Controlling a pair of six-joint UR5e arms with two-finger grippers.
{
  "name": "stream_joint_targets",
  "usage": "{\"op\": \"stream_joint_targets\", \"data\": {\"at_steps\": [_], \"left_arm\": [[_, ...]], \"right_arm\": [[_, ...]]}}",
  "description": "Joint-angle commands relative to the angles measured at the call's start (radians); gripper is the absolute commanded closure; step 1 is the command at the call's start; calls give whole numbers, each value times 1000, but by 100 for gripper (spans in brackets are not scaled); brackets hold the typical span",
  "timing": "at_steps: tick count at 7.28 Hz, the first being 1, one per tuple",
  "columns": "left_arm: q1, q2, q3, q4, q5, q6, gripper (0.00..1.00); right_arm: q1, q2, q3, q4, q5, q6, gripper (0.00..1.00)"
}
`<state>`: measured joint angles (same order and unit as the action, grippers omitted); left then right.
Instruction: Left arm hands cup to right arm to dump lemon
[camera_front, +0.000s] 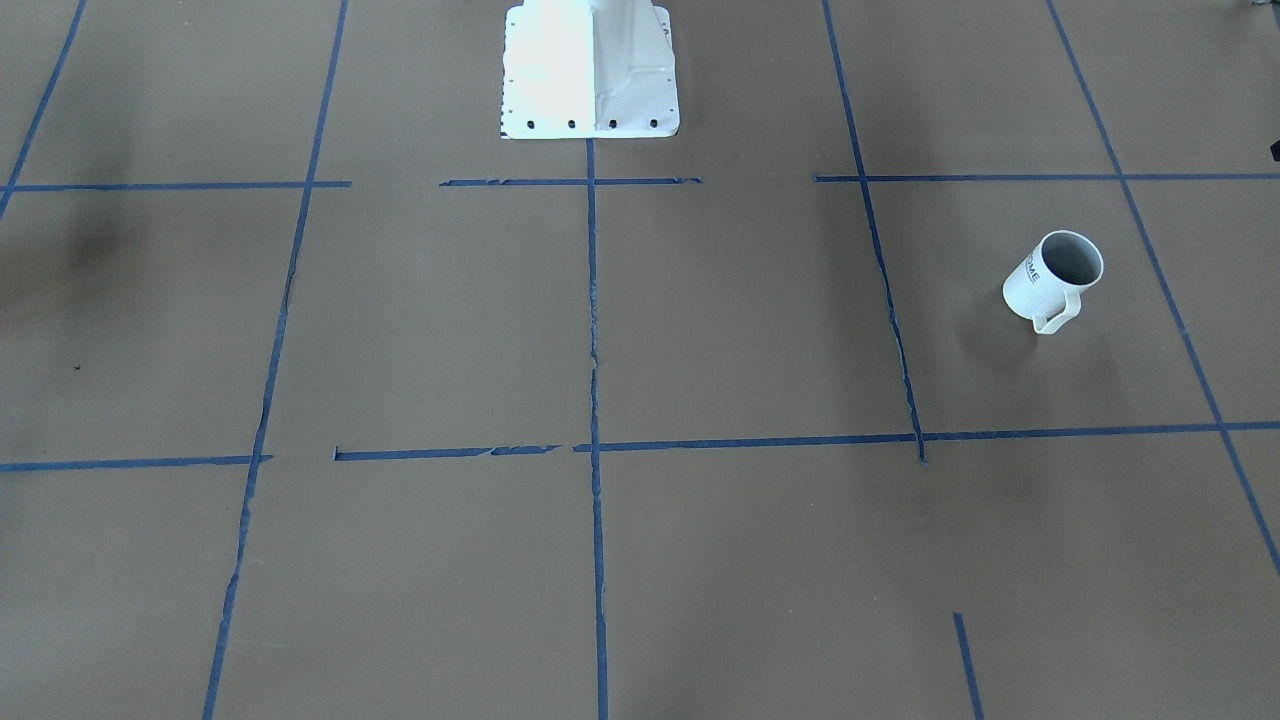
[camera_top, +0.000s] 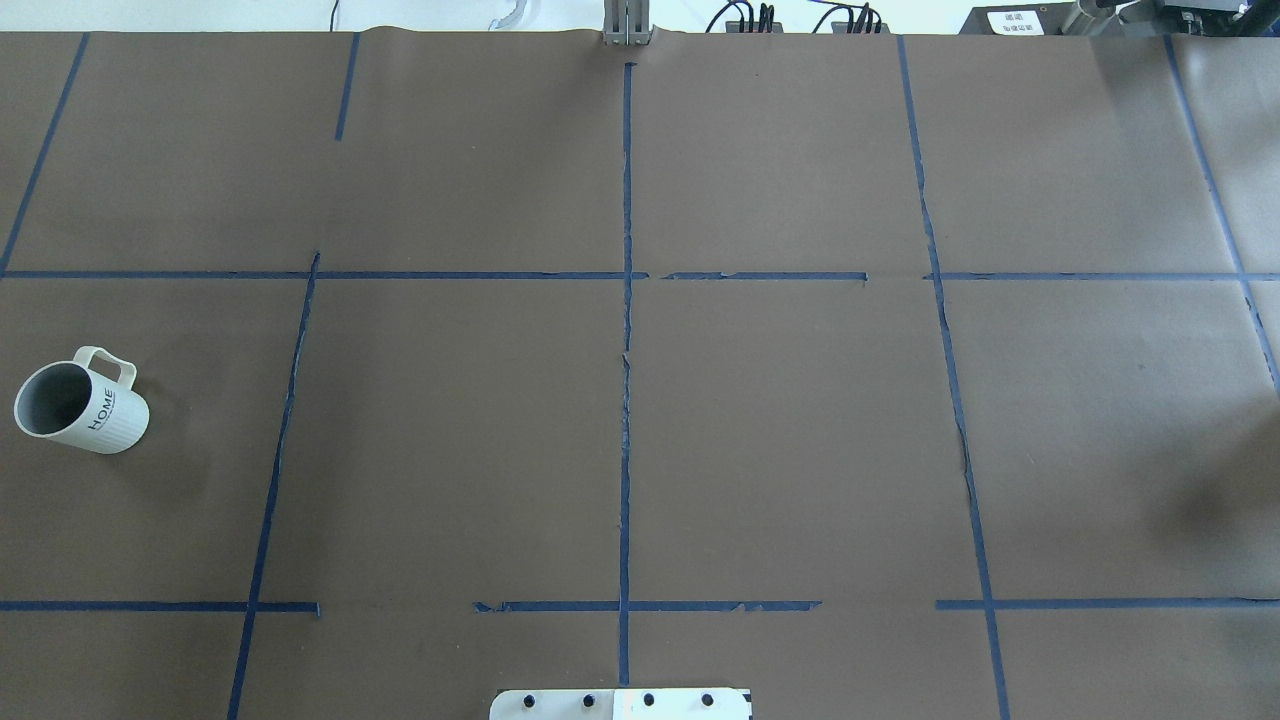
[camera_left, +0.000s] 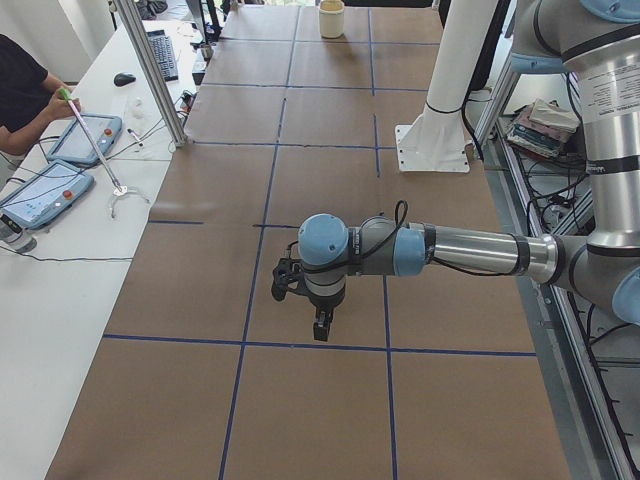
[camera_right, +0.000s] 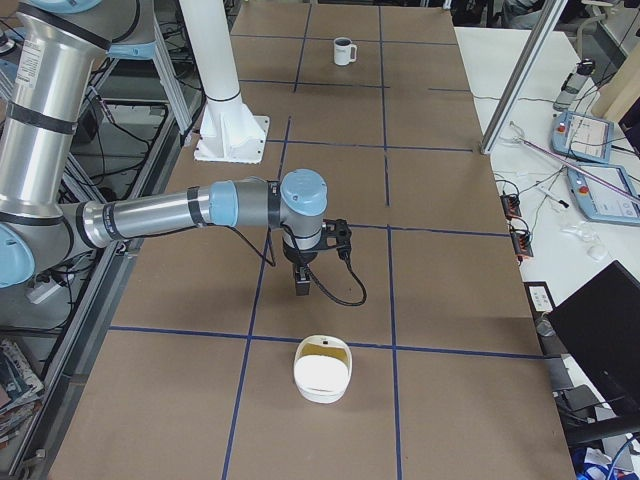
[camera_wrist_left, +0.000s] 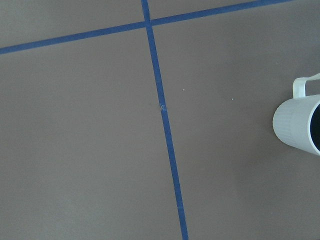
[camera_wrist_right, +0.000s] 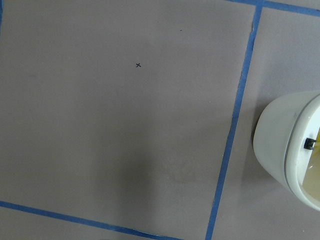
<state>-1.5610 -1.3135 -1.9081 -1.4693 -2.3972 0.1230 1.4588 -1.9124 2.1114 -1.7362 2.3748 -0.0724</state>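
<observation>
The cup (camera_top: 80, 405), a white ribbed mug with a loop handle and "HOME" lettering, stands upright on the brown table at the robot's far left; its inside looks grey. It also shows as the cup (camera_front: 1053, 280), the cup (camera_right: 344, 50) and, at the right edge, the cup (camera_wrist_left: 297, 125). The lemon is out of view. My left gripper (camera_left: 320, 322) hangs pointing down over the table and shows only in the exterior left view, so I cannot tell its state. My right gripper (camera_right: 302, 285) also points down and shows only in the exterior right view; its state cannot be told either.
A white round container (camera_right: 322, 375) with a yellowish inside sits near the right gripper, also seen as the container (camera_wrist_right: 282, 135). The white robot pedestal (camera_front: 590, 70) stands mid-table. Blue tape lines grid the table. A person's arm (camera_left: 30, 100) works at a side bench with tablets.
</observation>
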Motion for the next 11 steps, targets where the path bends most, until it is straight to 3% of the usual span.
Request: {"op": "stream_joint_targets", "data": {"at_steps": [1,5,11], "left_arm": [[-1,0,3,-2,-11,-11,0],[1,0,6,-5,-10,-11,0],[1,-7,-14,3,-10,-83,0]], "right_arm": [[5,-27,-65,113,3,17,0],[30,-95,-90,358,20,255,0],[-58,-79,-80,307,12,249,0]]}}
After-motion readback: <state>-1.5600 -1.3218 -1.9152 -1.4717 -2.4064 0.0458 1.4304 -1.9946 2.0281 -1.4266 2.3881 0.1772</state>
